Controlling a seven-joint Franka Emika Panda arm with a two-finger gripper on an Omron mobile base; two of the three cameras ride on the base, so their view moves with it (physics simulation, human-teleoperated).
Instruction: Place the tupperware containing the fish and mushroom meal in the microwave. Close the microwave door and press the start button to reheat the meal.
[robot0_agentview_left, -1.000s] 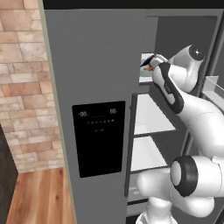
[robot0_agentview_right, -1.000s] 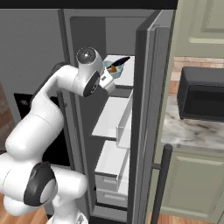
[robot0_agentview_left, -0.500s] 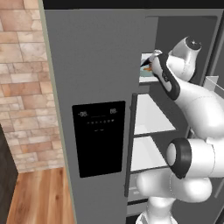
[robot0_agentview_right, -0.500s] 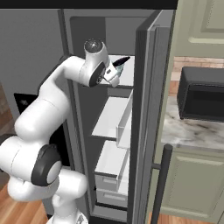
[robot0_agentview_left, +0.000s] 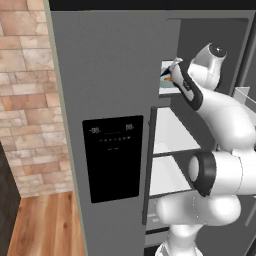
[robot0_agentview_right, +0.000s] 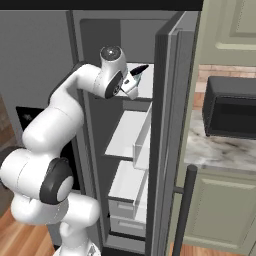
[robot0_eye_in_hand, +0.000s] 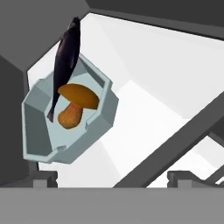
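My tool (robot0_eye_in_hand: 111, 177) spread wide, empty, facing tupperware (robot0_eye_in_hand: 65, 120) at left of frame. Off-centre approach risks nudging it deeper on fridge shelf (robot0_eye_in_hand: 148, 109); fish (robot0_eye_in_hand: 65, 57) overhangs rim, may tip out.

White arm (robot0_agentview_right: 65, 125) reaches into open fridge (robot0_agentview_right: 125, 150) at top shelf (robot0_agentview_right: 145, 85). Microwave (robot0_agentview_right: 230, 107) sits on marble counter (robot0_agentview_right: 220, 155), rightward.

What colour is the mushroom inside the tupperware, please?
Orange-brown; the mushroom shows best in the hand view, inside the pale-blue tupperware.
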